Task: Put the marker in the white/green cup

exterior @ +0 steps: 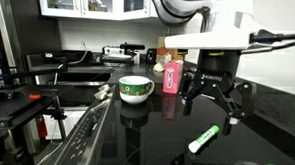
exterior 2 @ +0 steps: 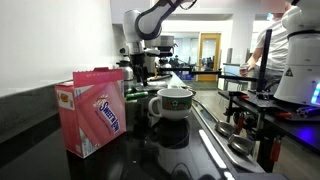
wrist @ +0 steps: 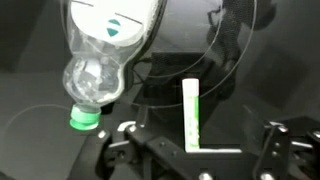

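While our black hand (exterior: 208, 108) hung wide open and empty, the short bright-green marker (exterior: 205, 138) lay on the dark worktop (exterior: 156, 128), apart from the squat white-and-green cup (exterior: 135, 89).

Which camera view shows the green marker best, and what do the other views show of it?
The wrist view: the marker is large and whole there, between the open fingers. An exterior view shows it small, below the gripper. The exterior view with the pink carton also shows it small.
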